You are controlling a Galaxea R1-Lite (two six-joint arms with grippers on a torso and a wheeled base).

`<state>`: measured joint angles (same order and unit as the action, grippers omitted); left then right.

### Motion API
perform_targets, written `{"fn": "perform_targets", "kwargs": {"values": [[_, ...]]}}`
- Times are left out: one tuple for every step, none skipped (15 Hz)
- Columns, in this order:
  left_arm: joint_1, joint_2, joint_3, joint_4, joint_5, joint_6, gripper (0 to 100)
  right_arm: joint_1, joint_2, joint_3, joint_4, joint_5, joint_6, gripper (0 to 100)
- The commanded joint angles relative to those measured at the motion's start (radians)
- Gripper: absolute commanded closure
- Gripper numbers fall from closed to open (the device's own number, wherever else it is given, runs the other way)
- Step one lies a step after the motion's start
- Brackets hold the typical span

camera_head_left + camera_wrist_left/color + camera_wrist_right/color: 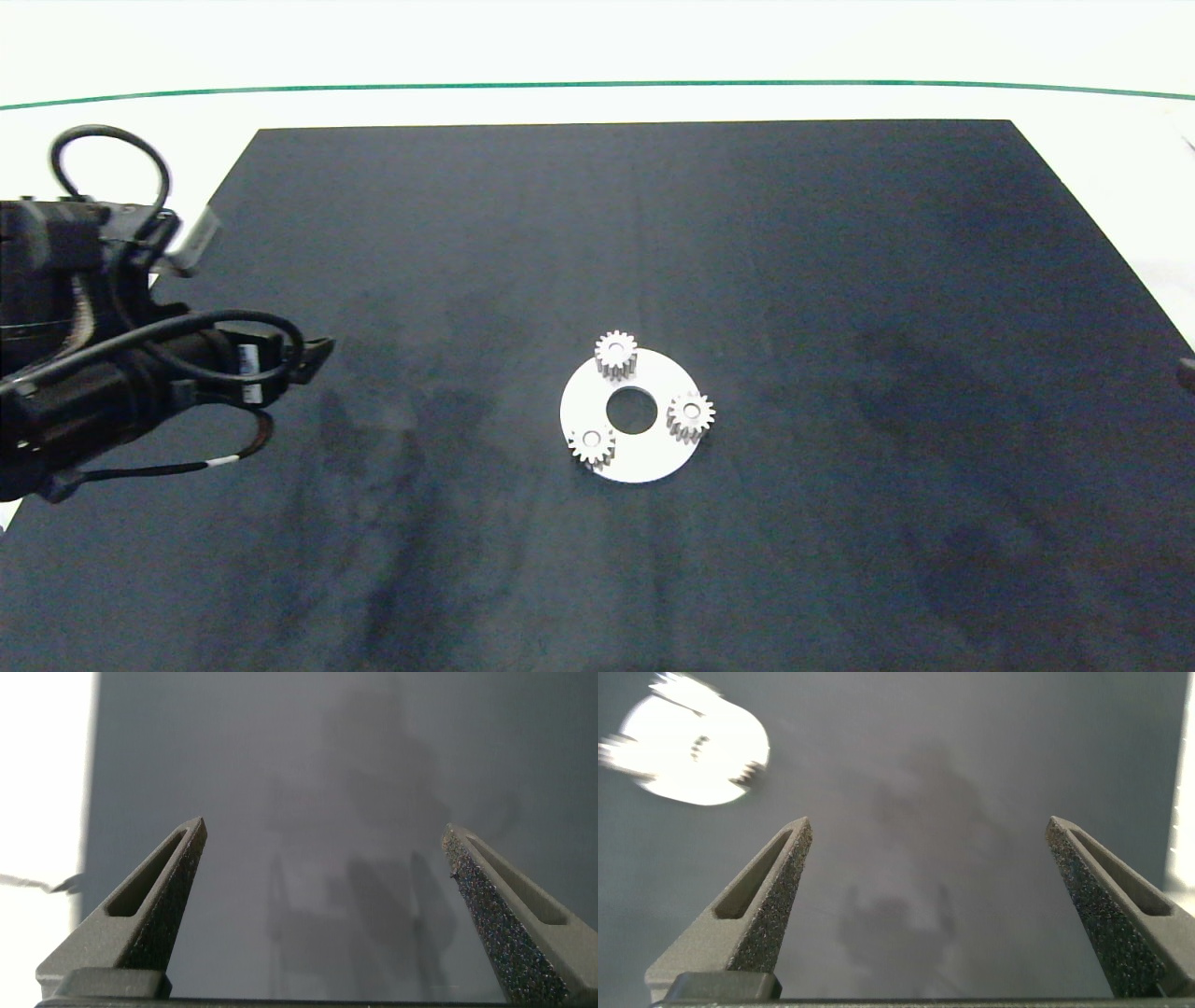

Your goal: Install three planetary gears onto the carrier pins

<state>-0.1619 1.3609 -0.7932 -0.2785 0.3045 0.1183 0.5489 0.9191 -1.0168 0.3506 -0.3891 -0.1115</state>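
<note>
All three gears (615, 351) (691, 412) (591, 443) sit on the disc (644, 462) at bench centre, at three o'clock from the released left tool (322, 854); right tool (926, 845) also released.

Even, bright overhead light is seen; the white table (597, 56) is overexposed. Faint soft shadows are cast across the dark mat (840, 280). In the right wrist view the disc (691, 747) is blown out and smeared by blur.
</note>
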Motion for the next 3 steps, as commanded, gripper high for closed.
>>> {"fn": "perform_targets", "kwargs": {"values": [[0.113, -0.200, 0.101, -0.037, -0.002, -0.016, 0, -0.185, -0.112, 0.144, -0.024, -0.066, -0.043, 0], [0.107, -0.261, 0.106, -0.036, -0.001, -0.054, 0, -0.230, -0.174, 0.195, -0.030, -0.083, -0.043, 0], [0.107, -0.318, 0.114, -0.033, 0.001, -0.089, 0, -0.271, -0.229, 0.239, -0.030, -0.100, -0.043, 0]]}}
